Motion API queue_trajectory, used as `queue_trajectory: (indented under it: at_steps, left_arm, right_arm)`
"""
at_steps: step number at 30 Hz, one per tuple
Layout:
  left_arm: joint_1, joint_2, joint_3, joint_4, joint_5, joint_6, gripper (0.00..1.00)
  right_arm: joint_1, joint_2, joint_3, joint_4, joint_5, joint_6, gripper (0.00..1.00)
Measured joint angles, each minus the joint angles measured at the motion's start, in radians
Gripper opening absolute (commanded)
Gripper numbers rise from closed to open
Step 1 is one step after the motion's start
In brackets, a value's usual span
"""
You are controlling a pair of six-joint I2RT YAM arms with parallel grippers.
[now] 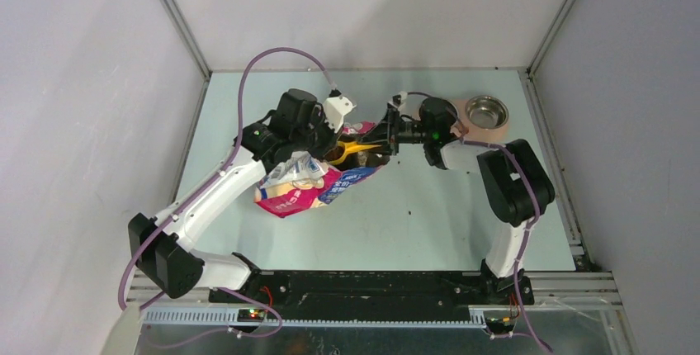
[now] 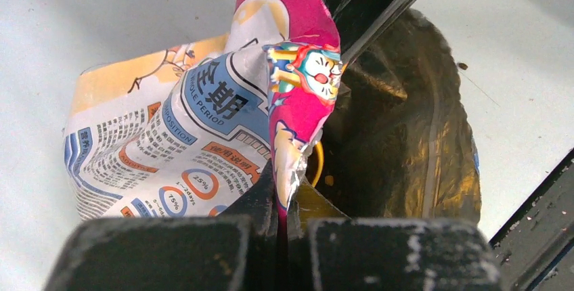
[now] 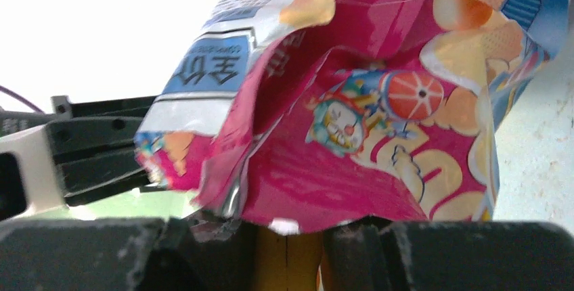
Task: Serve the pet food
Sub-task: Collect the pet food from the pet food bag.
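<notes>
Left pincer (image 2: pixel 279 213): pressed together on the rim of the glossy pink-and-blue printed bag (image 1: pixel 301 190), holding its mouth open
Right pincer (image 3: pixel 288 254): clamped on the handle of the yellow plastic scoop (image 1: pixel 355 149)
Pet food: dark kibble not plainly visible; probably inside the bag, around the scoop's head
Axis: the scoop runs from the right pincer leftward into the bag mouth, mid-bench (image 1: pixel 429 223) towards the far edge
Next: probably withdraw along that line to the round steel bowl (image 1: pixel 486 111) at the far right corner; the right arm is nearer
</notes>
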Motion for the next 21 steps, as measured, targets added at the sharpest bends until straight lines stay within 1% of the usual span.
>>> queue_trajectory:
  at_steps: [7,15,21]
  left_arm:
    - [-0.002,0.0,0.0,-0.002,0.003,0.0,0.0]
    - [-0.002,0.0,0.0,-0.002,0.003,0.0,0.0]
    - [-0.002,0.0,0.0,-0.002,0.003,0.0,0.0]
  right_arm:
    - [-0.124,-0.129,-0.068,0.014,-0.05,0.015,0.0]
    - [-0.224,-0.179,-0.11,0.039,-0.119,0.032,0.0]
    - [-0.268,-0.19,-0.14,0.11,-0.149,0.08,0.0]
